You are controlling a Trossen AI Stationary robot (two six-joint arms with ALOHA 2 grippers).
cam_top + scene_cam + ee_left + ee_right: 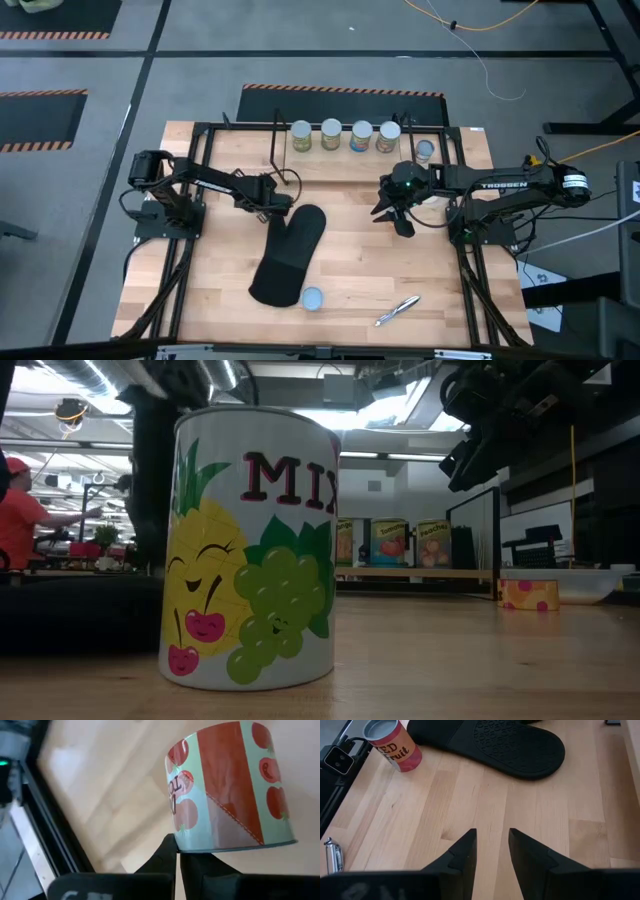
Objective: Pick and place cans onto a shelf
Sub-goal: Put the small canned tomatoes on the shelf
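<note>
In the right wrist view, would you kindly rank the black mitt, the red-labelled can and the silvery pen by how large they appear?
1. black mitt, largest, though cut off by the frame.
2. red-labelled can.
3. silvery pen, smallest as seen; only its end shows at the edge, so its full size is unsure.

Bright overhead lighting, soft shadows, left wrist view blurred

place: a robotics lab or workshop, probably part of a larger open work hall
floor: grey, with orange-and-black hazard stripes (340, 90) marking off the cell
cables: yellow and white leads (470, 30) trail loose across the floor
ceiling: exposed ducts (215, 375) and strip lights
background: a person in a red top (20, 510) at a distant bench
table: wooden top (350, 270) on a black frame
</note>
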